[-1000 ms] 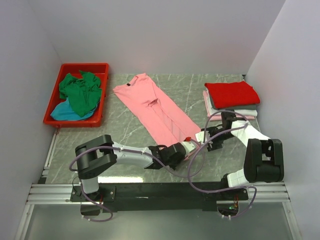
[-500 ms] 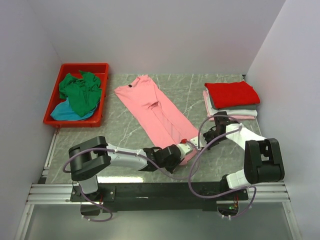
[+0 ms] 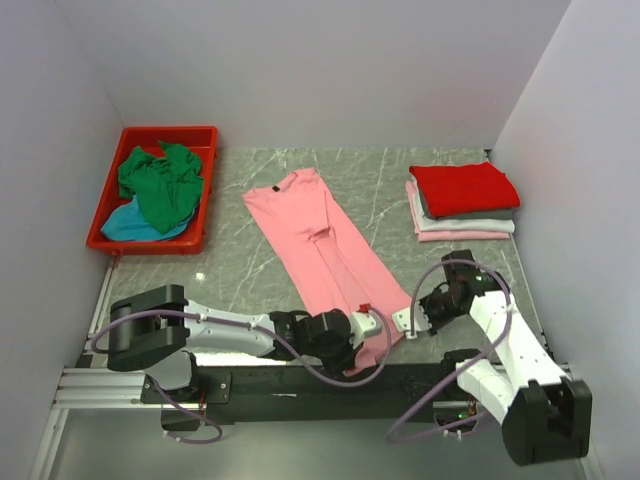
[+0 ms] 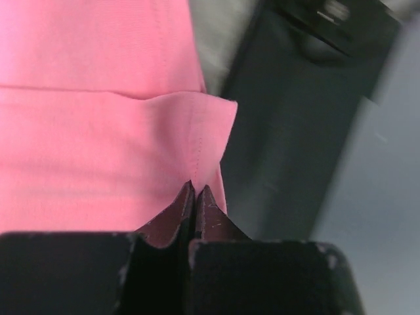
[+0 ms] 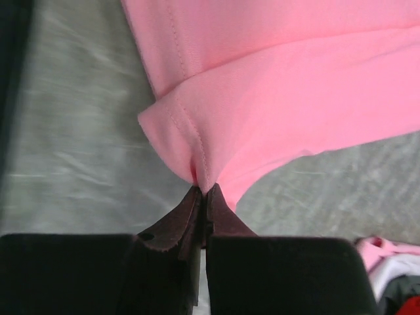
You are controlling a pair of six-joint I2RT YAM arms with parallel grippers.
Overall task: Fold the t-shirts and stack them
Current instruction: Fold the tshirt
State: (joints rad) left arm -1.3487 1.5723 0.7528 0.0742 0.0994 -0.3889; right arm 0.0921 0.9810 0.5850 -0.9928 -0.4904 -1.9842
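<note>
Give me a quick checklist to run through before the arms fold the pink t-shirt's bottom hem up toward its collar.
1. The left gripper is shut on a hem corner of the pink t-shirt: ok.
2. The right gripper is shut on the other hem corner: ok.
3. Every cloth layer is caught in each pinch: cannot tell.
4. The collar end lies flat on the table: ok.
5. The cloth is smooth: not ok, a crease runs down the middle.
6. The folded stack sits apart from the fold path: ok.
</note>
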